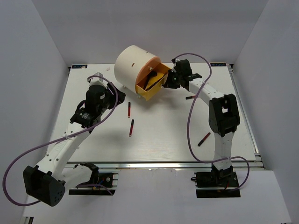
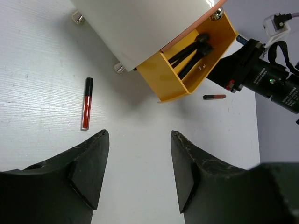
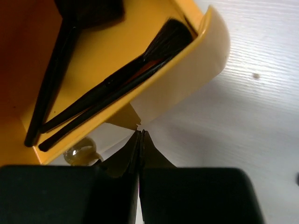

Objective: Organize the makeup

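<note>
Left gripper [image 2: 139,140]: fingers spread, holding nothing.
Stick [image 2: 87,103]: lying flat beyond one fingertip, outside the gap, untouched.
Right gripper [image 3: 140,135]: fingers pressed together, empty, tips at the drawer [image 3: 201,56] rim.
Brushes [image 3: 112,86]: inside the drawer, just beyond those tips.
Writing: print on the right arm housing [image 2: 261,77], too small to read.

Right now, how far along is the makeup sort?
Done: black brushes lie in the open yellow drawer. In hand: nothing. The left tool is open and empty above the table, and the right tool is shut at the drawer's lip. Left: four red-and-black sticks loose on the table.
</note>
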Controlling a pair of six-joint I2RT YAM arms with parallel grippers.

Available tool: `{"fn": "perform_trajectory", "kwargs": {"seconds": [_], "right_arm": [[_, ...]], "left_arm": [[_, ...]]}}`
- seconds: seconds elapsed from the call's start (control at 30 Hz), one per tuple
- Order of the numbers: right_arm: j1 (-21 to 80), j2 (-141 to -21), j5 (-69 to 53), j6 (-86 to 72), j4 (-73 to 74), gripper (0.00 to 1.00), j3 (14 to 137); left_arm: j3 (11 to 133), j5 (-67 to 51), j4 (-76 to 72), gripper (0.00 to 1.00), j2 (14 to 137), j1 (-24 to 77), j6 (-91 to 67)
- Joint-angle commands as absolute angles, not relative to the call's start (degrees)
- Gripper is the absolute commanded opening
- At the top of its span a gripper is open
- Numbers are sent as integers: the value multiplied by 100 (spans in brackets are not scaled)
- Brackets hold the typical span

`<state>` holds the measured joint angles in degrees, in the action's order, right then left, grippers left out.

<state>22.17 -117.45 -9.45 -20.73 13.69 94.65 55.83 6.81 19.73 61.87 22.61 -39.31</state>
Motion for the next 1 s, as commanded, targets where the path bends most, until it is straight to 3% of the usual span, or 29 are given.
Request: {"fn": "perform_trajectory", "kwargs": {"seconds": [0.0, 0.6, 0.97], "right_arm": [[2241, -11900, -1492, -2417, 967, 0, 10132], [2382, -13034, -2645, -2927, -412, 0, 11136], [2347, -12771, -2646, -2567, -720, 0, 10636]], "left_arm": [[5546, 800, 2092, 65, 5968, 2259, -4087], [5344, 756, 2074, 66, 6117, 2259, -4166], [5098, 774, 1969, 66, 6038, 2250, -4245]]}}
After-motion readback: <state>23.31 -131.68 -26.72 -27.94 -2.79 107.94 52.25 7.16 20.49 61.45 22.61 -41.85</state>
